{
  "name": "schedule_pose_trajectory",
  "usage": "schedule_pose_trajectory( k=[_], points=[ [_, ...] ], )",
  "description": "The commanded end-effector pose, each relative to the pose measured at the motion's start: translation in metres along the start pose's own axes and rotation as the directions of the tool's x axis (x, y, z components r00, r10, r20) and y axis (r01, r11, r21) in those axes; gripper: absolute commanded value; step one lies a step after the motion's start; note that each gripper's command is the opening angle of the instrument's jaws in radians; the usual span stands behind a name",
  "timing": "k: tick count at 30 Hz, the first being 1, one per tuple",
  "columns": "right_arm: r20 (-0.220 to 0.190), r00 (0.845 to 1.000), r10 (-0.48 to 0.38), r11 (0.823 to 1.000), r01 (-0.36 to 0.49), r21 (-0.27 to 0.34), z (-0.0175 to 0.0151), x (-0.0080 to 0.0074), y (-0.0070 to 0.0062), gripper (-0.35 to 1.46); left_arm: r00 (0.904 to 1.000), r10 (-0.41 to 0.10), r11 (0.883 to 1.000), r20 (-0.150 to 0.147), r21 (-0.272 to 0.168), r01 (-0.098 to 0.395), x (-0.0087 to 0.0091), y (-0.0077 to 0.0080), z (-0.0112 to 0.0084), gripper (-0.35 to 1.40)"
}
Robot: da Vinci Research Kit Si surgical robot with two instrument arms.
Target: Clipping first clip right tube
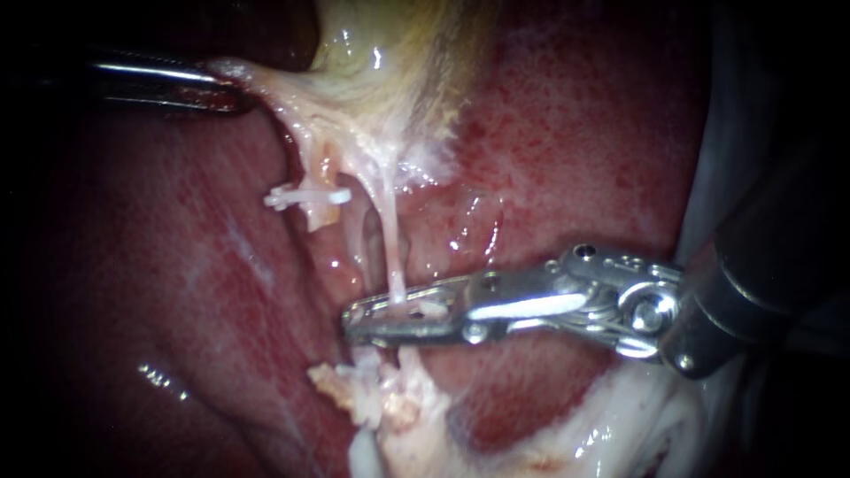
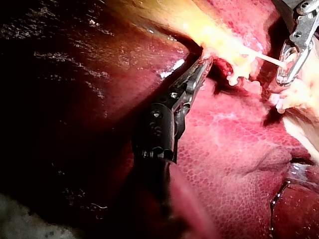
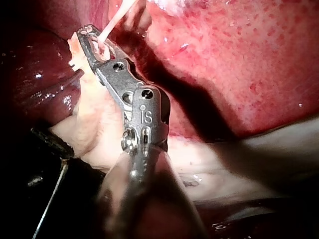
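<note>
Endoscope view: my right instrument (image 1: 365,319), low centre, is clamped across the right tube (image 1: 390,235); my left instrument (image 1: 221,87), upper left, holds the gallbladder (image 1: 381,53) taut. Too much pull could tear this thin tube, or drag it out of my grip.

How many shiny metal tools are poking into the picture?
2. The left instrument comes in from the left, jaws shut on pale tissue by the gallbladder. The right instrument comes from the right, jaws shut on the right tube. No others show.
</note>
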Motion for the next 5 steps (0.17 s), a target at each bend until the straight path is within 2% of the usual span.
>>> schedule_pose_trajectory(
  k=[1,5],
  points=[
    [0.002,1.000,0.006,1.000,-0.006,0.002,0.0001,-0.0001,0.0001,-0.35,1.0000,0.000,1.000,0.000,-0.001,0.000,0.0000,0.0000,0.0000,-0.35],
    [0.002,1.000,0.005,1.000,-0.005,0.003,-0.0001,-0.0001,0.0003,-0.35,1.0000,0.000,1.000,0.000,0.000,0.000,-0.0001,-0.0002,0.0001,-0.35]
  ],
)
